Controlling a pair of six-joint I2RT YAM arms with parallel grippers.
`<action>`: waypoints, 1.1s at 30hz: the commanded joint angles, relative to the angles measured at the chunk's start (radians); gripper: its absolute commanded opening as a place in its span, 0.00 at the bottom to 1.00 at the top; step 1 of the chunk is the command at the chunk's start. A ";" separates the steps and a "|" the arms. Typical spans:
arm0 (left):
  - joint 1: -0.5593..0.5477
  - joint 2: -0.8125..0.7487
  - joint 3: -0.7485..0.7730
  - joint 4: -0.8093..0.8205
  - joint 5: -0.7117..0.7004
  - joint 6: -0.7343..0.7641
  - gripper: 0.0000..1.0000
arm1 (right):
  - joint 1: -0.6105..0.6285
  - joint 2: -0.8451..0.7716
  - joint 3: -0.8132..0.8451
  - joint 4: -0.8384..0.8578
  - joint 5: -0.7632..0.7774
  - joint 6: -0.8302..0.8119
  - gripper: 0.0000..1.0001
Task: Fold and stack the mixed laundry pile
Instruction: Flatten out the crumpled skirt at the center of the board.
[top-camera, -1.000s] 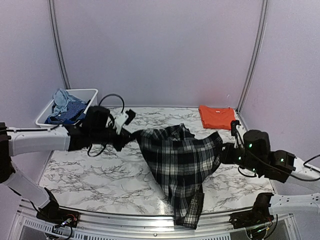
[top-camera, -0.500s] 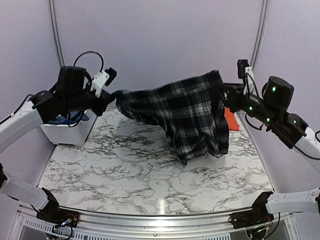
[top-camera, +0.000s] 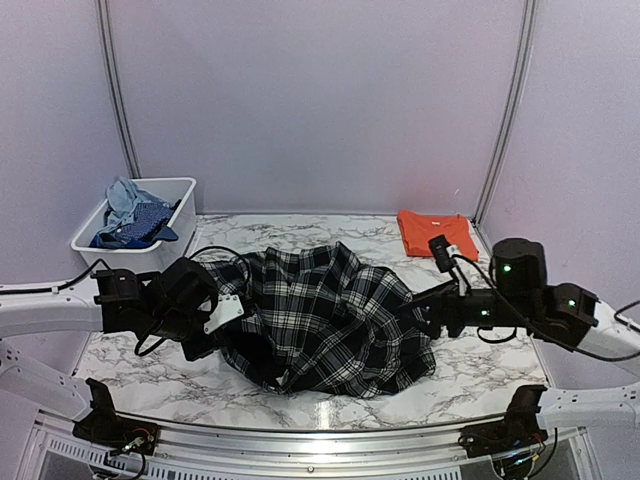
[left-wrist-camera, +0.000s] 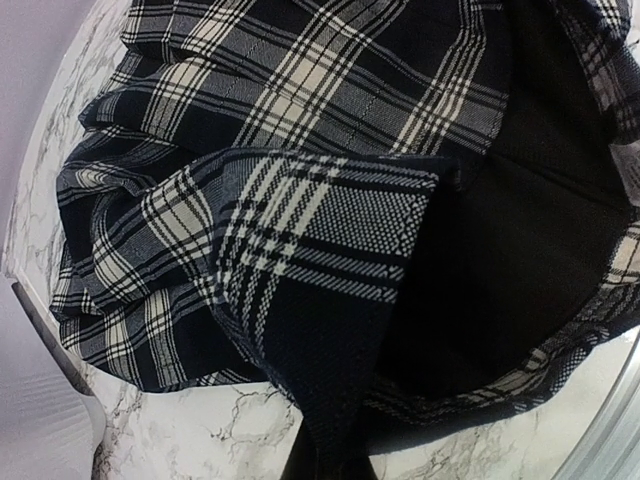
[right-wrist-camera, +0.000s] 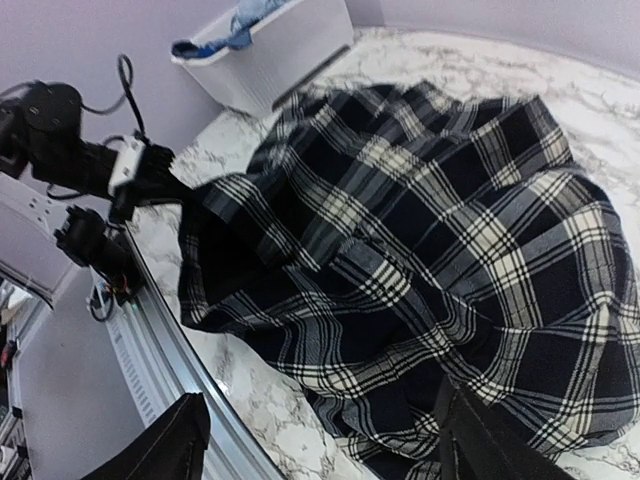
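Observation:
The black-and-white plaid piece (top-camera: 320, 320) lies crumpled on the middle of the marble table (top-camera: 480, 375). My left gripper (top-camera: 232, 312) is at its left edge, shut on a fold of the plaid cloth (left-wrist-camera: 320, 240), which runs down into the jaws (left-wrist-camera: 335, 462). My right gripper (top-camera: 425, 308) stands open at the cloth's right edge. Its fingers (right-wrist-camera: 165, 445) are spread wide above the plaid (right-wrist-camera: 420, 230) and hold nothing. A folded orange T-shirt (top-camera: 435, 232) lies at the back right. Pale blue denim-like cloth (top-camera: 125, 198) sits in the bin.
A white plastic bin (top-camera: 170, 190) with blue garments stands at the back left, also seen in the right wrist view as the bin (right-wrist-camera: 290, 40). The table's metal front rail (top-camera: 320, 440) runs close below the plaid. Pale walls enclose the back and sides.
Both arms lifted the plaid piece high and spread it, then brought it down onto the table. The right gripper opened and let go of it; the left kept its hold.

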 joint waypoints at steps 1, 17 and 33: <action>-0.006 0.002 -0.009 -0.023 -0.061 0.026 0.00 | 0.012 0.218 0.087 -0.057 -0.043 -0.123 0.73; -0.004 -0.045 -0.020 -0.022 -0.096 0.019 0.00 | -0.062 0.711 0.289 0.067 -0.181 -0.514 0.92; 0.228 -0.091 0.192 -0.006 -0.119 -0.161 0.00 | -0.152 0.751 0.582 -0.061 -0.160 -0.591 0.00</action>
